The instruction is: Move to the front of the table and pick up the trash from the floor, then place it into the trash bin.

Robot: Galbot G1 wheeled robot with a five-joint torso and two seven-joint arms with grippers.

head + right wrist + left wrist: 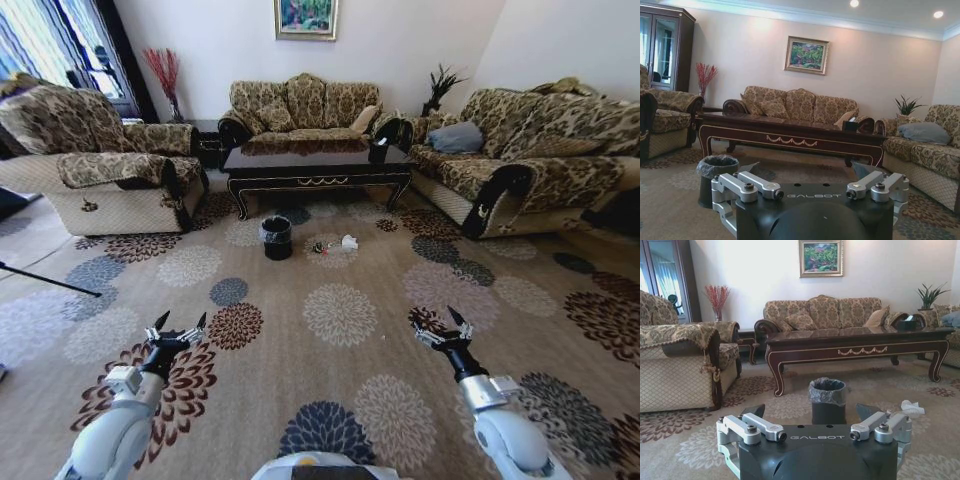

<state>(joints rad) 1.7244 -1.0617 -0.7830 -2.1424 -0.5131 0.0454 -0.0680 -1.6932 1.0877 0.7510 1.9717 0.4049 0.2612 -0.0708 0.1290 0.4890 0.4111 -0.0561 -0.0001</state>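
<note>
**Approach under way, nothing picked up yet**

Head view: the table (318, 172) stands well ahead across the patterned carpet; the trash bin (276, 238) sits on the floor just in front of the table, and the trash (337, 243), a white wad with smaller scraps, lies on the carpet just beside the bin, also in front of the table; the left gripper (179, 326) and right gripper (446, 322) hang low and forward, well short of the table, fingers spread wide, both empty.

Left wrist view: the bin (827, 399) stands in front of the table (860, 345), with the white wad (911, 408) on the carpet beside the bin; the left gripper (810, 415) is spread open with nothing between its fingers.

Right wrist view: the bin (716, 176) shows before the table (790, 133); the right gripper (807, 170) is likewise open and empty.

By my judgement, the drive toward the table is unfinished; the picking up and the binning are all still to do.
</note>
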